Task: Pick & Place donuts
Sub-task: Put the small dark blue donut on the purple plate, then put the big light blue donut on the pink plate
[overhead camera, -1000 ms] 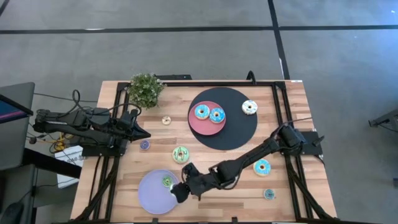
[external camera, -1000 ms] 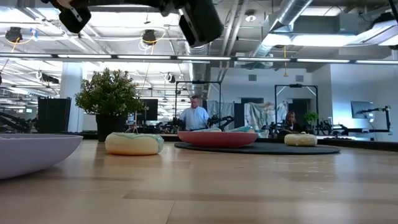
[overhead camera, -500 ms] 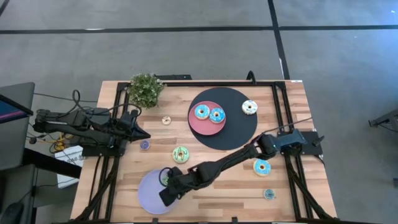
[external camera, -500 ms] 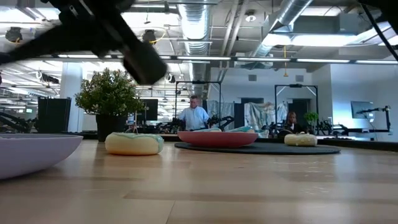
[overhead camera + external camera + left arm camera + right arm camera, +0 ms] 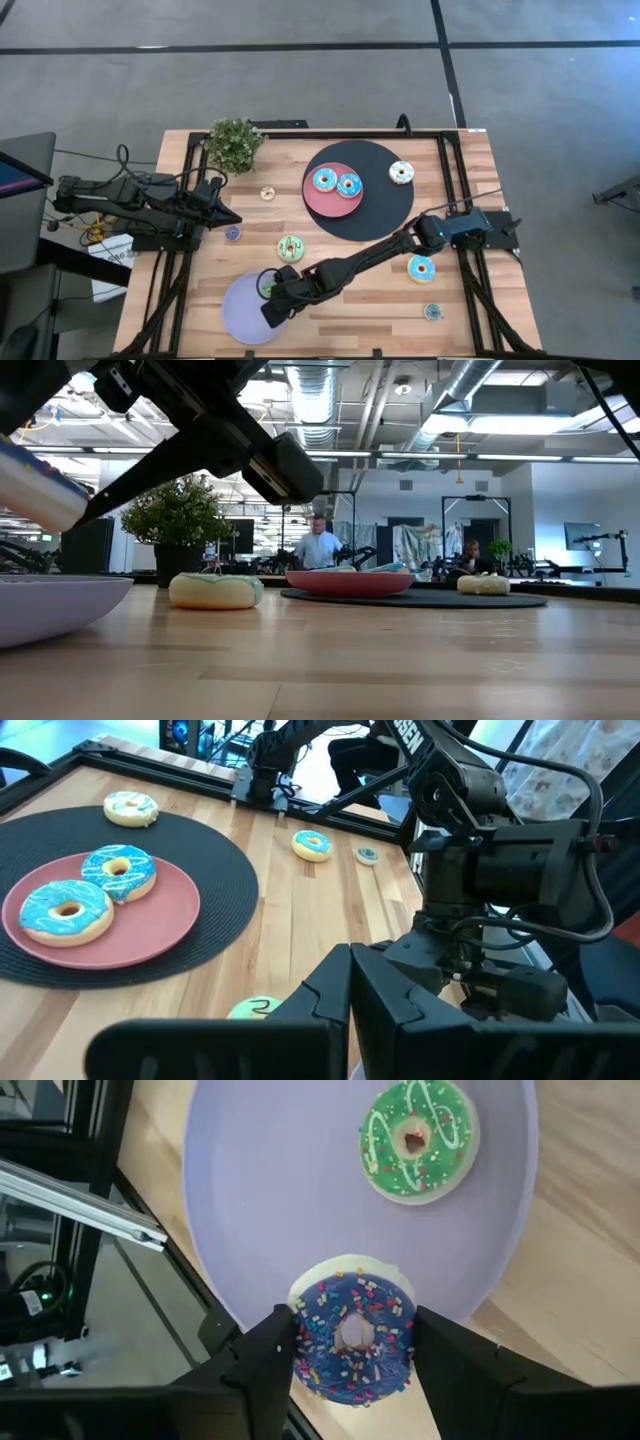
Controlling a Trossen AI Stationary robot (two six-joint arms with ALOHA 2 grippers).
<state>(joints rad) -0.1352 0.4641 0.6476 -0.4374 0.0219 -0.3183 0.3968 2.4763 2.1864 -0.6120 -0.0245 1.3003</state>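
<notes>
The donuts are lying scattered over a wooden plank worktop (image 5: 330,300), and one of them, a ring iced dark blue with coloured sprinkles (image 5: 352,1335), is sitting between the fingers of the right hand (image 5: 350,1370), which is hanging over the near rim of the smooth lavender plate (image 5: 240,315); its two dark fingers are standing part open and pressing the ring's cream sides. On that plate a small green-iced ring with white zigzag lines (image 5: 417,1138) is lying flat. Two light blue rings with sprinkles (image 5: 336,182) are resting side by side on the round pink plate (image 5: 322,203), which is lying on a black ribbed circular mat (image 5: 385,215). A white-iced ring (image 5: 401,172) is sitting on the mat just beside the pink plate. A bigger green and cream ring (image 5: 291,248) is lying on the bare wood between the two plates. Another blue ring (image 5: 421,267) is lying near the right arm's base, with a coin-sized one (image 5: 432,312) nearer the worktop's edge. A tiny cream ring (image 5: 267,193) and a tiny purple one (image 5: 232,233) are lying near the left hand (image 5: 232,214), which is shut on nothing and hanging at the left edge. A leafy potted plant (image 5: 235,143) is standing at the far left corner. The letters "SSEN" can be read on the right arm.
</notes>
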